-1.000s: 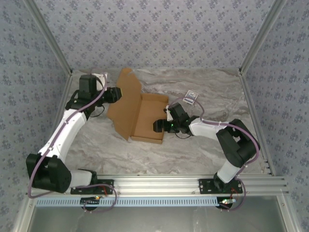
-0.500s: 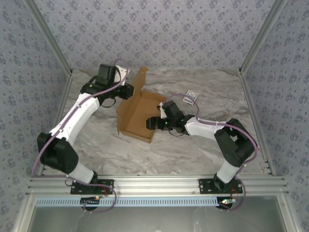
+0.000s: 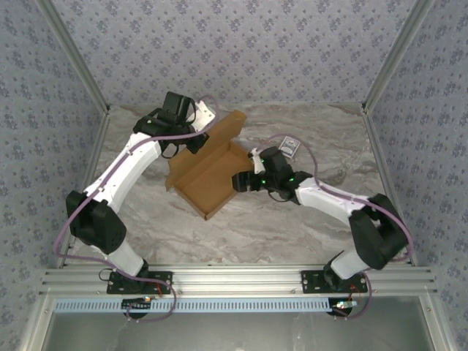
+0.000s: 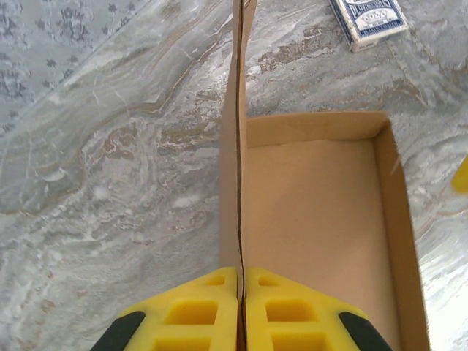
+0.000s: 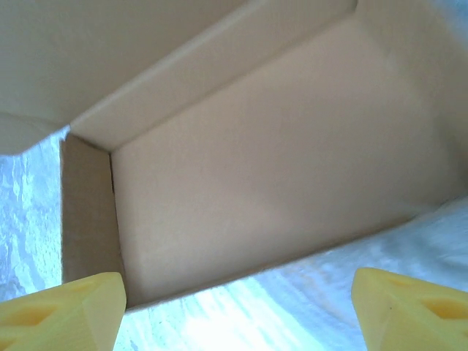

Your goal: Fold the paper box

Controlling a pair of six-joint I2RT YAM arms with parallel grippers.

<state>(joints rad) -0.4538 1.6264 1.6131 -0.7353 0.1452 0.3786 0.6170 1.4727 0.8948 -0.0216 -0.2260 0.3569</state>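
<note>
The brown paper box [image 3: 207,183] lies as a shallow open tray at mid-table, turned at an angle. Its lid flap [image 3: 225,131] stands up along the far side. My left gripper [image 3: 196,140] is shut on that lid, which runs edge-on between its yellow fingers [image 4: 201,311] in the left wrist view, with the tray floor [image 4: 314,219] to the right. My right gripper [image 3: 238,181] sits at the tray's right wall, open. Its fingers [image 5: 62,307] are spread wide, and the box interior [image 5: 256,168] lies just beyond them with nothing between the tips.
A small white-and-dark card pack [image 3: 289,147] lies behind the right arm, also seen as the pack [image 4: 365,18] past the lid. Patterned walls and metal posts enclose the marble table [image 3: 292,227]; a rail runs along the near edge.
My left arm moved a little to the right, with the lid already raised. The box turned and slid slightly left. The right gripper stayed against its right side.
</note>
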